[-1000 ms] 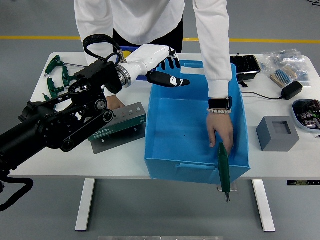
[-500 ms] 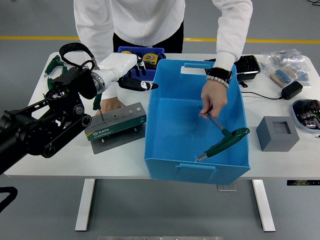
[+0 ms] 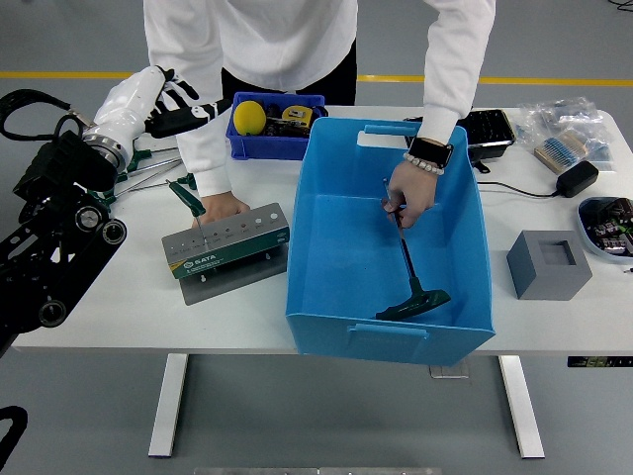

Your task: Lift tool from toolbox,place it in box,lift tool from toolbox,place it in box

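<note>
The white table (image 3: 148,297) carries a large blue box (image 3: 391,242), open at the top, near its middle. Inside it a green T-handle tool (image 3: 410,287) stands tilted, handle down on the box floor near the front wall, shaft pinched at its upper end by a person's hand (image 3: 407,201). The person leans over from the far side; their other hand (image 3: 220,206) rests on the table just behind the grey toolbox (image 3: 226,240), a slotted block left of the box. One green tool (image 3: 188,201) stands upright in it. The left hand (image 3: 148,99), white with black fingers spread and holding nothing, hovers over the table's far left corner, above more green tools (image 3: 148,168) partly hidden by the arm. Left of the box's far end sits a small blue bin (image 3: 277,143) with a yellow ball (image 3: 248,116). To the right: a grey block (image 3: 550,263), a black tray (image 3: 485,129), a charger (image 3: 577,178), plastic bags whose contents are hard to make out, and a container cut off by the edge
</note>
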`<state>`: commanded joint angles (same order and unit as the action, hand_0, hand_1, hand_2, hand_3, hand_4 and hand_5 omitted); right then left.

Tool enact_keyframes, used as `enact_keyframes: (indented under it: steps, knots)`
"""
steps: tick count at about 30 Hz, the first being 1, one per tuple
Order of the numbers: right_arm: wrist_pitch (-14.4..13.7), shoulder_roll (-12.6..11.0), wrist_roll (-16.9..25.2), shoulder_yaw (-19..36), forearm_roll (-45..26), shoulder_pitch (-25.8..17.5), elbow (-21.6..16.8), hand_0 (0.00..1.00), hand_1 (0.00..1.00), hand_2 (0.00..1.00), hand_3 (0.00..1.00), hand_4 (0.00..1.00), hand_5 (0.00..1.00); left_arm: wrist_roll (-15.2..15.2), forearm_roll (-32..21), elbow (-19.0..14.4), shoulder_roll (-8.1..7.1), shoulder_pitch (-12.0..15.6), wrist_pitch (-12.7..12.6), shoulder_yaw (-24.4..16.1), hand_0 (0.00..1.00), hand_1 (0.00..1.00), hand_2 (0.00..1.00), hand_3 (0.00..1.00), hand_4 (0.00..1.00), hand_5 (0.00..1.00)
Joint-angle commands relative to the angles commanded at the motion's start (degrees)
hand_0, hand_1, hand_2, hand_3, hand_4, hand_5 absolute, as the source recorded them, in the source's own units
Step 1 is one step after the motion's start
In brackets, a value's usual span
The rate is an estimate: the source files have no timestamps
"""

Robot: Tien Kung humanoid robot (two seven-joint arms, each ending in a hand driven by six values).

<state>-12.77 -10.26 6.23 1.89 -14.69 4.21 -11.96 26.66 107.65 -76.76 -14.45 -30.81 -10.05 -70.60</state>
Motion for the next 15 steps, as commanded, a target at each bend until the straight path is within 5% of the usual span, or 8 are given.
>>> enact_keyframes:
  steps: [7,12,14,15]
  knots:
    - [0.06,0.11,0.31,-0.55,-0.98,-0.18,0.12,0.68,0.653,0.72,0.596,0.865,0.754,8.49,-12.27,-6.36,0.43,11.3,-14.56,-13.51,0.248,0.258,0.433,0.584,0.922,0.811]
    - [0.06,0.16,0.33,-0.63,-1.06,-0.22,0.17,0.68,0.654,0.719,0.596,0.865,0.754,4.62,-24.56,-11.15,0.63,20.65,-26.83,-13.73,0.247,0.29,0.495,0.635,0.888,0.796]
    - [0.03,0.25,0.35,-0.61,-1.21,-0.27,0.2,0.68,0.654,0.719,0.596,0.865,0.754,2.94,-29.03,-13.18,1.11,23.51,-26.93,-13.99,0.247,0.29,0.495,0.635,0.888,0.796]
    - [0.0,0.31,0.34,-0.58,-1.25,-0.3,0.21,0.679,0.654,0.719,0.595,0.864,0.754,2.19,-31.64,-14.23,1.35,24.84,-26.93,-14.09,0.379,0.442,0.601,0.682,0.856,0.793]
